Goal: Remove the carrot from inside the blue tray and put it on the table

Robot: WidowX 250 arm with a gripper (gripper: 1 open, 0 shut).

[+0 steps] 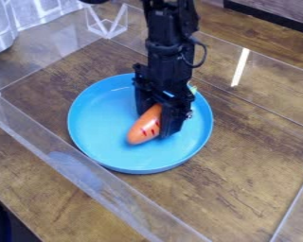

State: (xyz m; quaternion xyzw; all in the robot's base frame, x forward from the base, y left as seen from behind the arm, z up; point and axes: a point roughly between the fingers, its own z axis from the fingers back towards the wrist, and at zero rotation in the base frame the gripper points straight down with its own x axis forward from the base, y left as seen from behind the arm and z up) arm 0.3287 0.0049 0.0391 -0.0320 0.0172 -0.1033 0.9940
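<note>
The round blue tray lies on the dark wooden table, left of centre. My black gripper comes down from above over the tray's right half and is shut on the carrot. The small orange carrot hangs tilted, its lower end pointing down-left, a little above the tray's floor. Its leafy top is visible behind the gripper, on the right.
A clear plastic barrier runs diagonally along the table's near-left edge. A white wire-frame object stands at the back, and a whitish object sits at the far left. Bare planks lie right of the tray.
</note>
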